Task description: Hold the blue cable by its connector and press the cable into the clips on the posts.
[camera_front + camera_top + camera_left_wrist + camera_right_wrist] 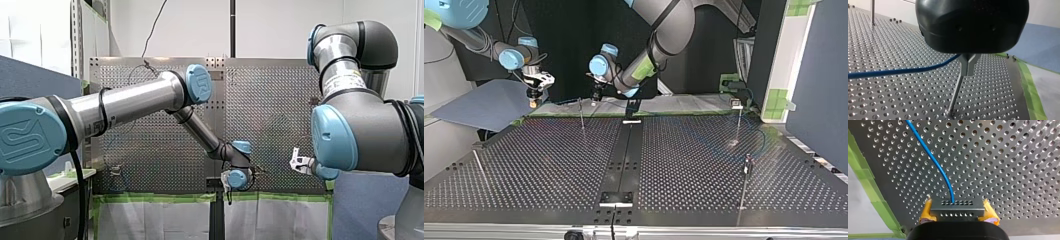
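In the right wrist view my right gripper (957,216) has its yellow pads (926,213) shut on a grey perforated connector (957,208). The blue cable (933,157) leaves that connector and runs away over the table. In the left wrist view my left gripper (967,74) has its metal fingers shut, right at the top of a thin post (955,96). The blue cable (898,71) runs up to those fingers and disappears behind them. I cannot tell whether they touch it. In the top view my right gripper (532,103) hangs at the far left edge and my left gripper (595,100) beside a post (581,114).
More thin posts stand on the perforated table (549,165): one near the top view's left edge (479,167), two at its right (738,120) (745,172). Green tape (1029,85) lines the table's far edge. A blue-grey board (484,102) lies beyond it.
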`<action>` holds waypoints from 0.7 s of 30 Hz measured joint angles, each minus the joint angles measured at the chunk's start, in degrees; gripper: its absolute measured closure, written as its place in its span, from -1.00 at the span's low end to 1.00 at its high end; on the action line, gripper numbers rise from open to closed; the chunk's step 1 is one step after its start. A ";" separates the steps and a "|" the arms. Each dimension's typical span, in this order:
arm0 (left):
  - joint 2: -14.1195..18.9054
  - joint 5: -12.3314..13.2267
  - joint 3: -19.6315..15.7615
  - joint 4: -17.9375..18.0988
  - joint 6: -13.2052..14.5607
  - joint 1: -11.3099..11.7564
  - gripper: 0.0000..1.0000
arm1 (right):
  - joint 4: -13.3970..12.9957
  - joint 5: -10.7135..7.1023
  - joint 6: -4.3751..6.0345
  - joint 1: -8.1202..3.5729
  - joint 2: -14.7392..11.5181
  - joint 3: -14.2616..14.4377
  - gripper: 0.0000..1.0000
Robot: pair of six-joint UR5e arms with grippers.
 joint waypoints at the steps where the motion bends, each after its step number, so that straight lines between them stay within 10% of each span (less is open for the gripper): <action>1: -0.02 0.05 0.00 0.04 0.00 -0.04 1.00 | -0.02 0.00 0.00 0.00 0.00 -0.03 1.00; 21: -3.22 1.38 5.40 -2.12 -1.28 1.24 1.00 | 0.43 -1.39 0.35 0.27 0.01 -1.40 1.00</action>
